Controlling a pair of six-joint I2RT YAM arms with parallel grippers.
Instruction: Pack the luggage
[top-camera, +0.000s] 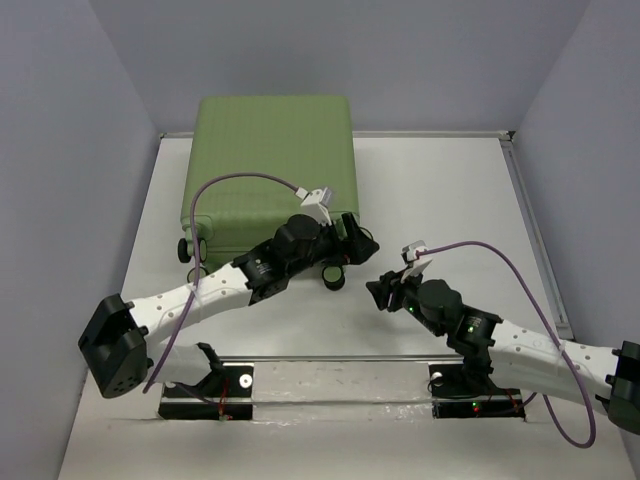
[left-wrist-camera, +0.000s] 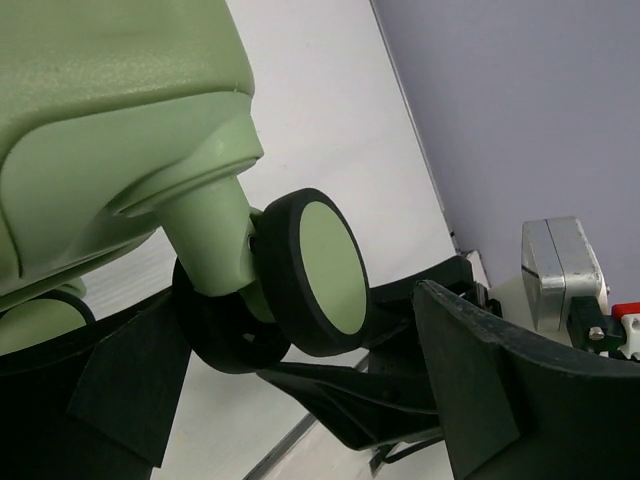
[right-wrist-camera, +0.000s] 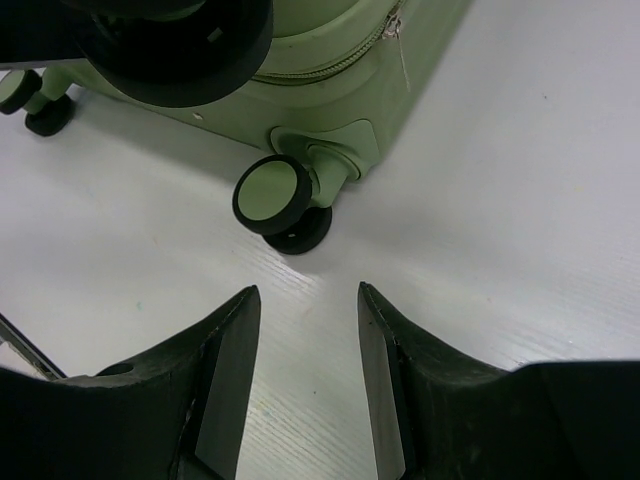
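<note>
Lying shut on the white table (top-camera: 450, 200), toward its far left, the light-green suitcase (top-camera: 268, 170) has yet to be opened, likely the step in hand. The left gripper (top-camera: 352, 238) gapes around the near-right caster wheel (left-wrist-camera: 322, 272) without clamping; the right gripper (right-wrist-camera: 305, 300) hovers nearby, spread and empty. Next calls for closing the left gripper on the caster wheel.

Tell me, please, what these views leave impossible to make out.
Luggage interior: all views, the closed shell hides it.
Left gripper contact with the wheel: left wrist view, the wheel overlaps the fingers; top view, too small.
Luggage's far end: both wrist views, cut off by frame edges.
</note>
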